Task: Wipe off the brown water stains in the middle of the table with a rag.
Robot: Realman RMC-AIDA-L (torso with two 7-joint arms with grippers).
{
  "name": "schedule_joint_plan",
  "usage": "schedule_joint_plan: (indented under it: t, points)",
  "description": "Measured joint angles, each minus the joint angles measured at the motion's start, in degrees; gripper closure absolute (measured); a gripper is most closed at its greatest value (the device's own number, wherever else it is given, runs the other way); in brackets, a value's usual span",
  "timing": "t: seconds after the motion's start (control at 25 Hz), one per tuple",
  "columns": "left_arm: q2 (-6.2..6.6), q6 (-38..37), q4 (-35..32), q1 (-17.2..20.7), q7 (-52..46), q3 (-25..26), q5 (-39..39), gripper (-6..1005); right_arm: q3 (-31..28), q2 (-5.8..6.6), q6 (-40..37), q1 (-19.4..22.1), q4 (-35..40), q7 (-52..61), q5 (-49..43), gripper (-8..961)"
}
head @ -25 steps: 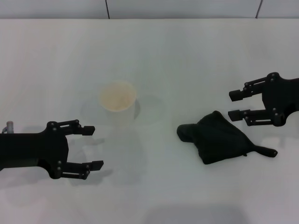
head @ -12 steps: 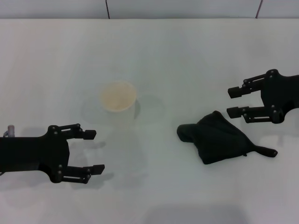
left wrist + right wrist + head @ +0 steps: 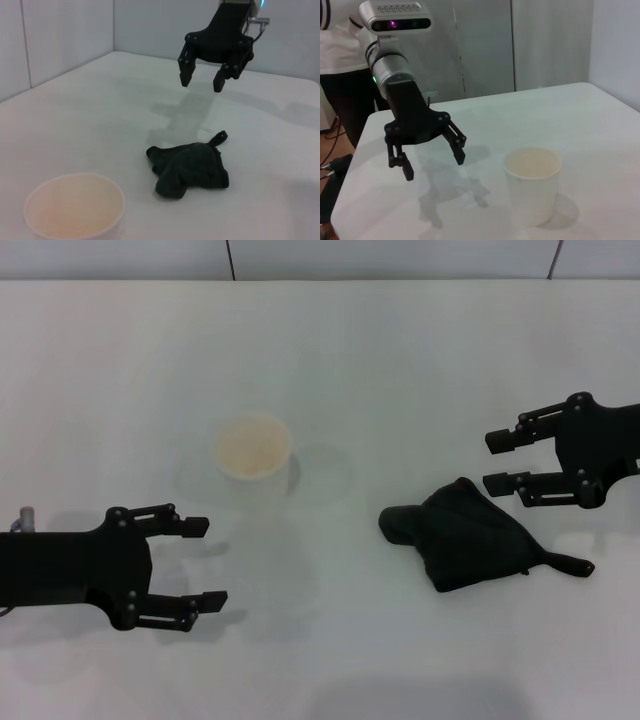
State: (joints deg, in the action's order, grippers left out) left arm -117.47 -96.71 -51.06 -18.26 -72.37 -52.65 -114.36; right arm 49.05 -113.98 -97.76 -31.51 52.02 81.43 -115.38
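The black rag (image 3: 465, 535) lies crumpled on the white table (image 3: 400, 360) at the right, its thin tail pointing right; it also shows in the left wrist view (image 3: 192, 167). My right gripper (image 3: 490, 461) is open and empty, hovering just beyond the rag's far right side; it also shows in the left wrist view (image 3: 202, 75). My left gripper (image 3: 208, 562) is open and empty above the near left of the table; it also shows in the right wrist view (image 3: 435, 165). No brown stain shows in any view.
A cream-white paper cup (image 3: 253, 450) stands upright left of the table's middle, also in the left wrist view (image 3: 75, 207) and the right wrist view (image 3: 532, 182). A person stands beyond the table's left end (image 3: 340, 60).
My left gripper has drifted toward the table's near edge and slightly right. My right gripper has shifted very slightly left. The rag and the cup have not moved.
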Motion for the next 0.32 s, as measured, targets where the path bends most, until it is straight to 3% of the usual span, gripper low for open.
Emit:
schedule_joint_plan:
  t: [0.32]
  points:
    - [-0.04,0.04,0.00,-0.49,-0.78,0.00,0.05,125,0.30,-0.08,0.46,0.20,-0.09,-0.11,0.01,479]
